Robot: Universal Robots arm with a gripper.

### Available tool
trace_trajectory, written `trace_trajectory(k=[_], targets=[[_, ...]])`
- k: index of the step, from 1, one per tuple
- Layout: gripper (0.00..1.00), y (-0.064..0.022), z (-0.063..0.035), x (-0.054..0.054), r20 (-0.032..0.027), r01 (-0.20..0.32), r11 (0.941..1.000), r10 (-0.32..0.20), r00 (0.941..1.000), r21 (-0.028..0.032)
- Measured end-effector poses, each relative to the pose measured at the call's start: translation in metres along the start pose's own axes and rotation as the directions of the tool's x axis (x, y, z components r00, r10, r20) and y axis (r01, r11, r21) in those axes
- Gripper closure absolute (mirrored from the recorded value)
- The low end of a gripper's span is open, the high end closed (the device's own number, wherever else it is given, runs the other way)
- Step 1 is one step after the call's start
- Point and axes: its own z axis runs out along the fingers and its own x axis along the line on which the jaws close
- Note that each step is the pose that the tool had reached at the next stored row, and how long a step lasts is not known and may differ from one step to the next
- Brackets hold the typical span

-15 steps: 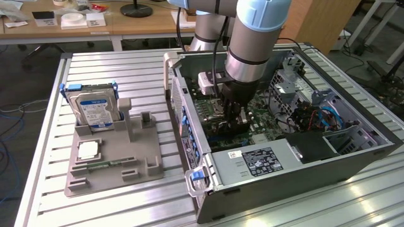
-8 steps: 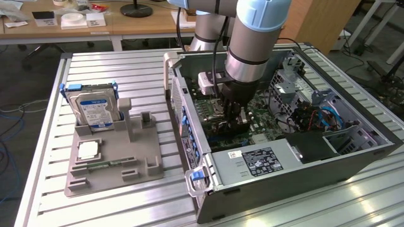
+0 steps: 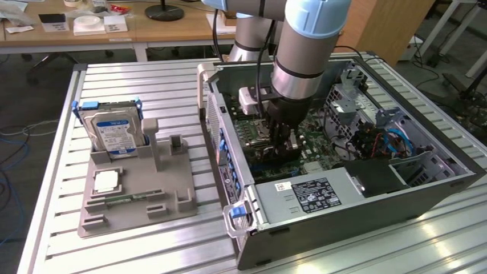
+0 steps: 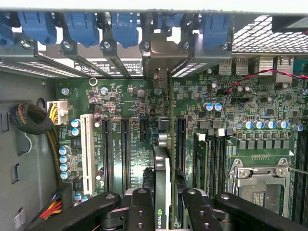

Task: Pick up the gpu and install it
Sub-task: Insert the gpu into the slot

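Inside the open computer case [image 3: 426,188], the gripper [image 4: 162,204] pinches the gpu [image 4: 162,178] edge-on between its fingers [image 4: 139,207], the card standing upright over the green motherboard [image 4: 125,106] among the black expansion slots [image 4: 124,144]. A white slot [image 4: 87,149], blue capacitors [image 4: 65,159], the yellow-wired connector [image 4: 57,111] and the blue bracket clips [image 4: 82,26] crowd around it. Outside on the slatted table [image 3: 137,80], the blue-labelled hard drive [image 3: 114,134] stands in a grey holder [image 3: 137,200].

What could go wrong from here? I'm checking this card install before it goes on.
The gpu is held edge-on in the gripper above the motherboard; a slight tilt could miss the slot. Its bracket end must clear the rear slot covers, which sit close together.
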Motion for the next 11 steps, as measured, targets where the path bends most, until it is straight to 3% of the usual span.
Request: trace_trajectory(k=[11], targets=[[0.73, 0.0010, 0.0002, 0.0000, 0.0000, 0.000, 1.0000, 0.000, 1.0000, -0.0001]])
